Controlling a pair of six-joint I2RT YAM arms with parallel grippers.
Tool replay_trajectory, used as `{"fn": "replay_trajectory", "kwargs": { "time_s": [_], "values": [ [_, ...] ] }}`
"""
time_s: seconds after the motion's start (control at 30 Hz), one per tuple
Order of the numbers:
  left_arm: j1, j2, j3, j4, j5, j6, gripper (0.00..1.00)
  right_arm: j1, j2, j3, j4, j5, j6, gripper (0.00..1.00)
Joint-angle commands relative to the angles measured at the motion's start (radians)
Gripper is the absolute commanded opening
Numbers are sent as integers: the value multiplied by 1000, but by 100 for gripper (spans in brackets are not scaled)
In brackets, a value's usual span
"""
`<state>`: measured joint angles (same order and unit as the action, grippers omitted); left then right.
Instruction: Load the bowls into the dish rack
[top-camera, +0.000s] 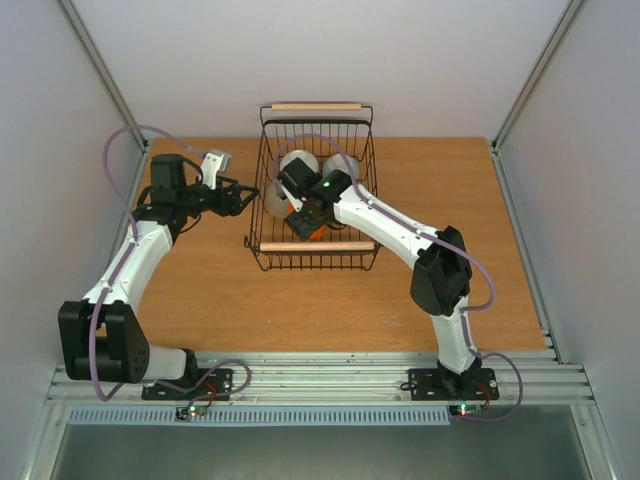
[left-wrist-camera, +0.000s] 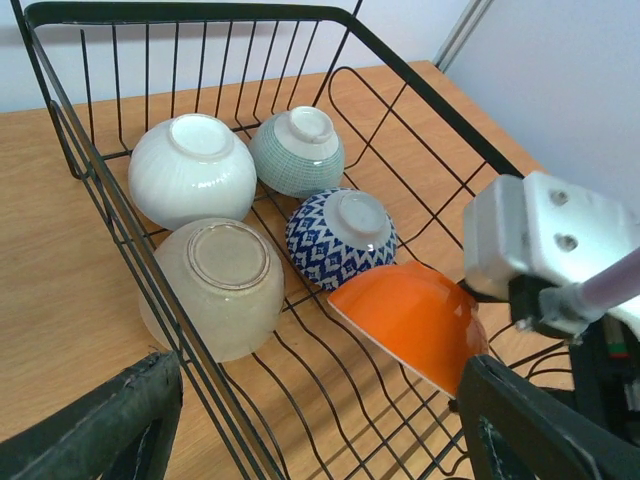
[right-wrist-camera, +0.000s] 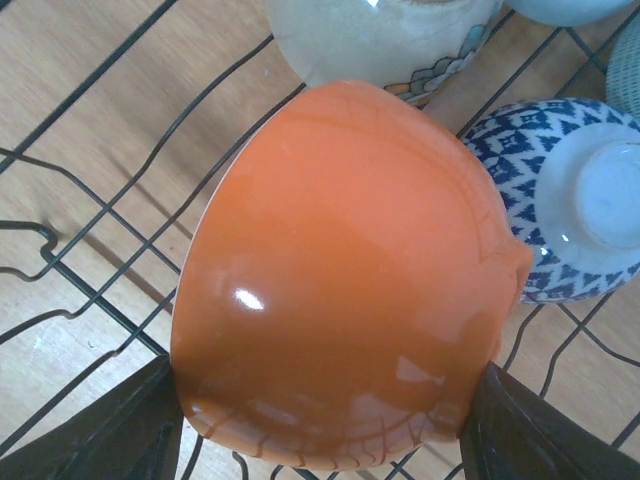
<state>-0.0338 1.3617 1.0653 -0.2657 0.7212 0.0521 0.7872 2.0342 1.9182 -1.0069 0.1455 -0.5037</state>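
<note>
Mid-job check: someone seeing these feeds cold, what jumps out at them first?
The bright orange bowl, tilted and gripped by the right hand, low inside the dish rack. Beside it four more lie upside down on the wires: white bowl, green bowl, blue-patterned bowl, tan bowl. The left hand hangs open and empty at the rack's left edge.

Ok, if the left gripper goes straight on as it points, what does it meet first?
For the left gripper, probably the left side wall of the black wire dish rack, though depth is unclear; the upside-down tan ceramic bowl sits just behind those wires.
</note>
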Motion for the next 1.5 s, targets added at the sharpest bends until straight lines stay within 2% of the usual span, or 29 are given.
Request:
{"fn": "replay_trajectory", "kwargs": {
  "time_s": [0.0,0.27,0.57,0.77,0.93,1.07,1.27,1.47],
  "values": [
    [4,-14,16,24,-14,-8,75,21,35,51,-22,62,-10,1],
    [5,-17,16,23,-17,-8,75,59,126,112,-60,142,-9,1],
    [5,-16,16,23,-15,-5,75,89,269,289,-176,195,34,1],
    [5,-15,16,23,-14,-5,75,106,318,342,-235,245,61,2],
    [5,-15,16,23,-12,-5,75,119,349,379,-274,249,65,11],
    [5,-16,18,20,-11,-5,75,124,366,391,-286,230,68,22],
    [5,-13,18,20,-5,-5,76,127,371,392,-289,207,67,46],
    [5,-13,19,17,-4,0,75,127,367,393,-277,193,64,58]
  ]
}}
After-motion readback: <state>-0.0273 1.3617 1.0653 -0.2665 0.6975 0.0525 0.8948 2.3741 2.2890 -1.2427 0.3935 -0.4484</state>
